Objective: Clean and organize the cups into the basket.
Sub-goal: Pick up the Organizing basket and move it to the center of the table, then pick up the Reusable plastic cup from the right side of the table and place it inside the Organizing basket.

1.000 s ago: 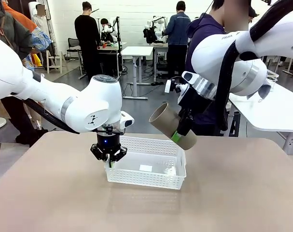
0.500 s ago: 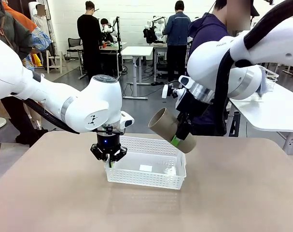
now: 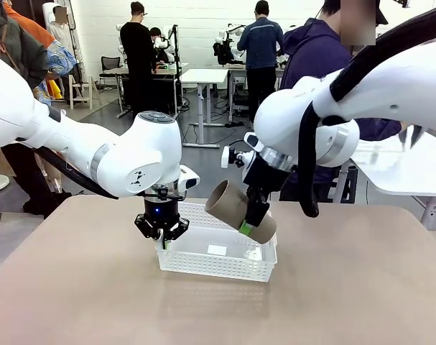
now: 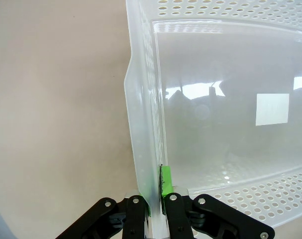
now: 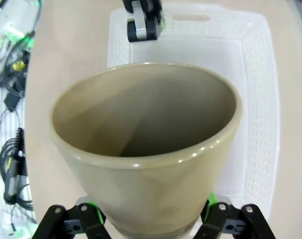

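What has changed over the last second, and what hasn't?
The right gripper, shut on a tilted beige cup, carried it down and to the robot's left, ending above the basket at its right end. Nothing was let go. The left gripper stayed clamped on the basket's left wall; the basket did not move.

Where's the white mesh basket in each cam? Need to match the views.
Front: basket at table centre, just below mid-picture.
Left wrist: basket takes up the right side, one wall running up the middle.
Right wrist: basket at top and right, behind the beige cup.
Shared landmark: the left gripper, jaws shut on the basket's end wall.
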Available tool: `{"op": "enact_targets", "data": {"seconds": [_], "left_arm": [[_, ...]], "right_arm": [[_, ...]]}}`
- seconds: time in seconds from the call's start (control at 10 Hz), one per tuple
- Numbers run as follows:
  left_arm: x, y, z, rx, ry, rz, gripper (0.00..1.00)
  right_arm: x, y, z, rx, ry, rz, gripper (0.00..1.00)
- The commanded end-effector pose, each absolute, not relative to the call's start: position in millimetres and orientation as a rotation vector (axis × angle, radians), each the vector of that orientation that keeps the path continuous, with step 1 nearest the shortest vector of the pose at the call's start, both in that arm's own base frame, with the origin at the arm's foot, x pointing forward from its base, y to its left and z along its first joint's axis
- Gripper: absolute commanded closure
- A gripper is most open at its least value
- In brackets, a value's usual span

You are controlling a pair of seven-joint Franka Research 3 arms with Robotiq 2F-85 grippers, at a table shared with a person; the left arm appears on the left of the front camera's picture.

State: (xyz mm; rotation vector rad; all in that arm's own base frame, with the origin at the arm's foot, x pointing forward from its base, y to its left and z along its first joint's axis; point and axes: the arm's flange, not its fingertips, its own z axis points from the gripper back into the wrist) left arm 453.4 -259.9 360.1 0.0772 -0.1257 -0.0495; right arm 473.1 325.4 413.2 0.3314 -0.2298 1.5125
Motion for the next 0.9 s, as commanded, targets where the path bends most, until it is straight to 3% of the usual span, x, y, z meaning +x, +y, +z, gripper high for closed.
{"op": "enact_targets", "data": {"seconds": [0.0,0.8], "left_arm": [[453,-262,359,0.085,-0.121,-0.051,1.00],[453,-262,359,0.085,-0.121,-0.051,1.00]], "right_arm": [[489,339,402,0.295,-0.180,1.493,0.18],[516,350,352,0.309,-0.080,1.531,0.18]]}}
